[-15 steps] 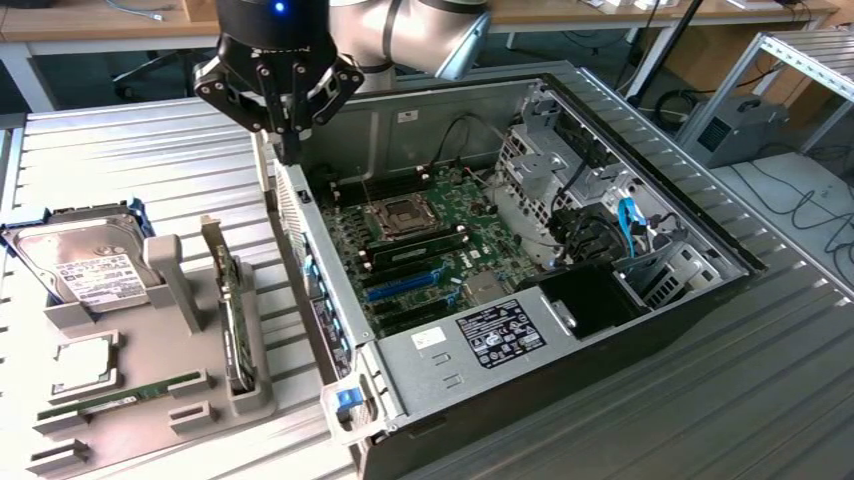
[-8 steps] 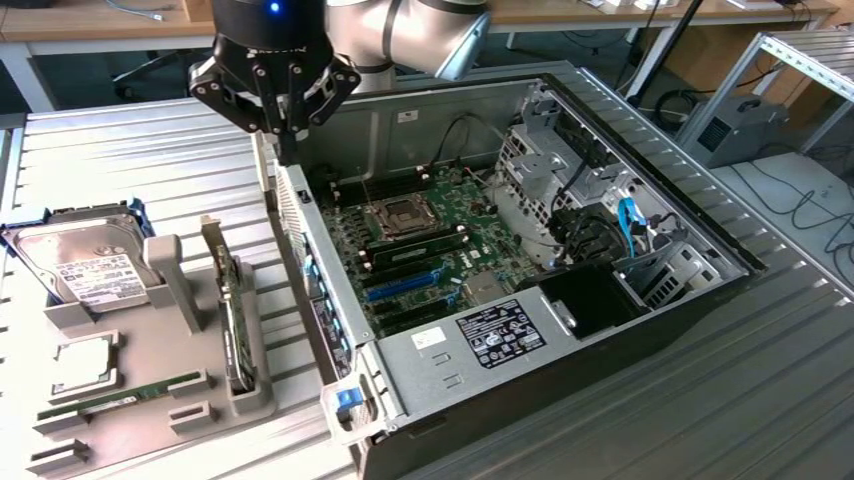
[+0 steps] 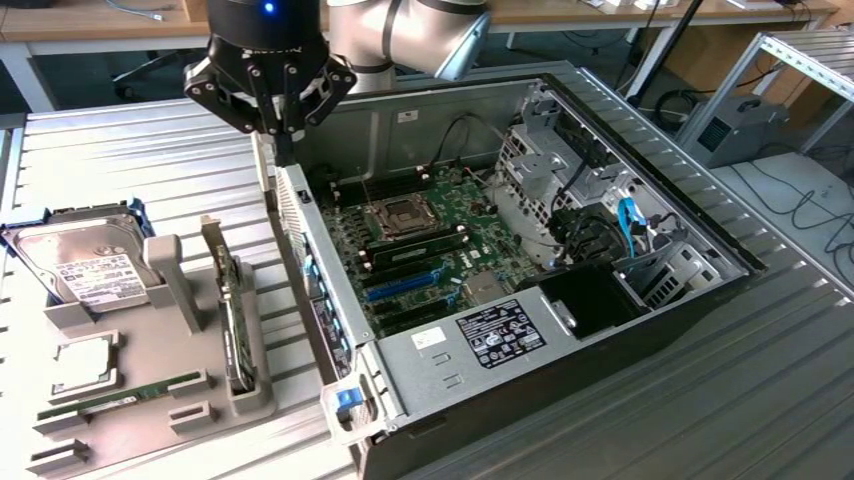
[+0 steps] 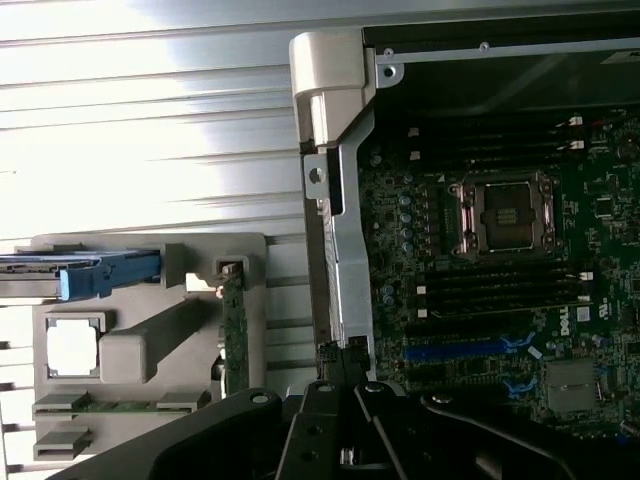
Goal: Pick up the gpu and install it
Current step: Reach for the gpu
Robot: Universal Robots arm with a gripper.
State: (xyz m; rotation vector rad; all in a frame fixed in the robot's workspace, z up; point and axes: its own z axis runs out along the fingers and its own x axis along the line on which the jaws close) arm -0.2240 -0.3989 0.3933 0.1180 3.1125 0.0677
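A ribbed metal table carried a grey parts holder on the exterior view's left and an open computer case lying on its side at centre.

Nearest in the holder lay a narrow green RAM stick, with a square silver processor just behind it. To the right of these, in a long slot along the holder's right edge, the gpu stood on its long edge, its silver bracket at the far end. The wrist view showed the gpu as a thin green board edge seated in that same slot. Nothing touched it. Farther back on the holder sat a silver hard drive with a white label, in a blue carrier.

In the case, a labelled power supply filled the near end. Beyond it lay the green motherboard, with a blue expansion slot and an open processor socket farther in. A blue latch sat at the case's near left corner.

Farthest back, the black gripper hung from the grey robot arm above the far left corner of the case, well apart from the gpu. Its fingers were closed together and held nothing. In the wrist view the gripper pointed down over the case's left wall.
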